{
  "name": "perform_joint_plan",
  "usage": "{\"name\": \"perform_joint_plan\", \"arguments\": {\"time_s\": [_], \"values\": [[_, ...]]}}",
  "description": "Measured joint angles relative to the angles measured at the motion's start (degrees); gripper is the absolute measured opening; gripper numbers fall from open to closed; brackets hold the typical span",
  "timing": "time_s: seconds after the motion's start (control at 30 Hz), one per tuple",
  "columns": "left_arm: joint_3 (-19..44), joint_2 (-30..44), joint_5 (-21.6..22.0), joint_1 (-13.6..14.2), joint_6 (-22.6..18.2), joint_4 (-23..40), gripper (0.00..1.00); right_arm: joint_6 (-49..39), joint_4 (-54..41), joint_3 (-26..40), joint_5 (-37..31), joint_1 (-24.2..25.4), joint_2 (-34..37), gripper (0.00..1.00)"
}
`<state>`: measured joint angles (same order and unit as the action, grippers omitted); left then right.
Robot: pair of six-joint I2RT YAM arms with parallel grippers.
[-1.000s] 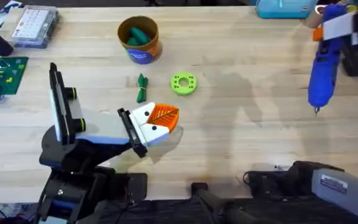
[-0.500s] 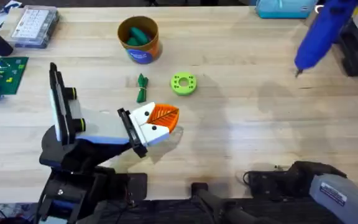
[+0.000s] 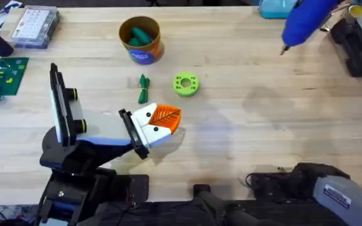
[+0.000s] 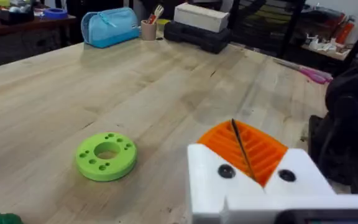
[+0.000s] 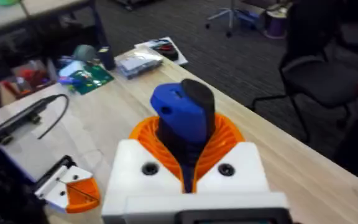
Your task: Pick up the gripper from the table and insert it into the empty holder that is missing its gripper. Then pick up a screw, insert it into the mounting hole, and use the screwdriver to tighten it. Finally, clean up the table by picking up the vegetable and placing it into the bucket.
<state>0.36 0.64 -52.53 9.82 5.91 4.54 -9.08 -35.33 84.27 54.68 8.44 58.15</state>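
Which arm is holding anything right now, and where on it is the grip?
The right gripper clamps the screwdriver around its blue body. The left gripper is shut and holds nothing.

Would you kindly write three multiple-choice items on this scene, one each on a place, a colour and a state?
1. Where is the slender dark green vegetable?
A. on the table beside the lime-green ring
B. in the bucket
C. between the left gripper's fingers

2. What colour is the screwdriver's body?
A. red
B. blue
C. yellow

3. How is the right gripper?
A. wide open with nothing in it
B. shut on the ring
C. shut on the screwdriver

Answers: 1 A, it lies on bare wood next to the ring. 2 B, the overhead view shows it blue. 3 C, the right wrist view shows the orange pads clamping the blue body.
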Motion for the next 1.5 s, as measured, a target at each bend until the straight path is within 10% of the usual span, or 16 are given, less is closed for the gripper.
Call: {"name": "perform_joint_plan", "arguments": {"time_s": [0.87,1.5], "values": [[0.0,0.0,0.0,0.0,0.02,0.0,0.011,2.71,17.24,0.0,-7.31,-33.58,5.59,0.049],[0.0,0.0,0.0,0.0,0.0,0.0,0.011,3.79,28.91,-2.5,-8.91,-41.84,7.12,0.05]]}}
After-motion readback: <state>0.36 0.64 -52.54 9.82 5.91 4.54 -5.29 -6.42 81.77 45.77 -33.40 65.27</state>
